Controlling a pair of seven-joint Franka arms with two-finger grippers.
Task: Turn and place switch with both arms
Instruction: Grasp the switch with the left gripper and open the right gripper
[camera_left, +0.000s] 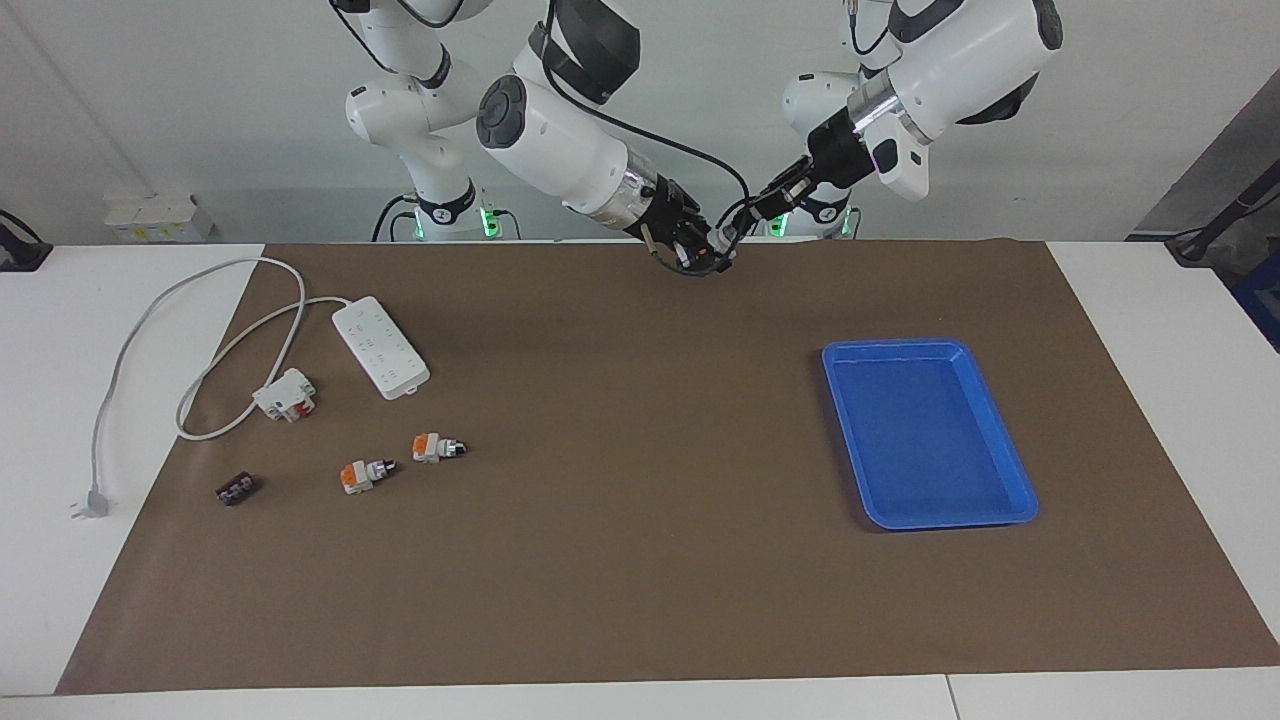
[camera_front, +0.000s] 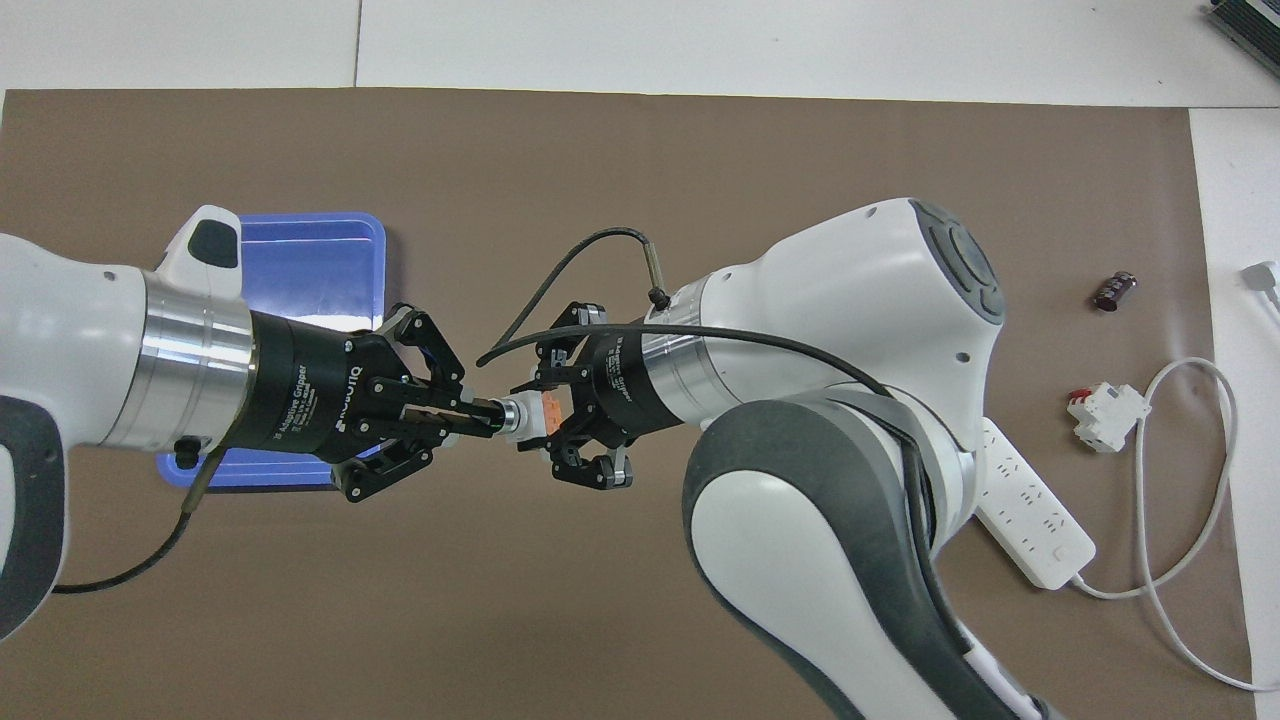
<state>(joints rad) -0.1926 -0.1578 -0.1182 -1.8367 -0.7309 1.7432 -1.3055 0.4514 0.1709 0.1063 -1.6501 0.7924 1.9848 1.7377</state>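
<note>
Read across the overhead view from the left arm's end of the table: the blue tray (camera_front: 300, 250) lies flat on the brown mat (camera_front: 640, 600), partly covered by the left arm's wrist. Over the mat just beside the tray, the left gripper (camera_front: 478, 412) points sideways toward the right arm, its fingertips pinched together on the black knob tip of the switch (camera_front: 520, 416). The switch hangs in the air between the two grippers, lying level, its white-grey body in the middle and its orange block toward the right arm. The right gripper (camera_front: 548, 418) meets it from that end, clenched on the white-grey body, so both grippers grasp the same switch, tip to tip. In the facing view the pair meet above the mat's edge nearest the robots, the switch (camera_left: 717, 243) a small pale spot between the right gripper (camera_left: 705, 250) and the left gripper (camera_left: 738, 220). Toward the right arm's end of the table, a white power strip (camera_front: 1030, 510) lies on the mat with its cable (camera_front: 1180, 480) looping off, a white-and-red block (camera_front: 1105, 417) beside it, and a small dark brown block (camera_front: 1113, 290) farther from the robots. Two more switches (camera_left: 400, 460) lie on the mat in the facing view, near that dark block (camera_left: 236, 489).
</note>
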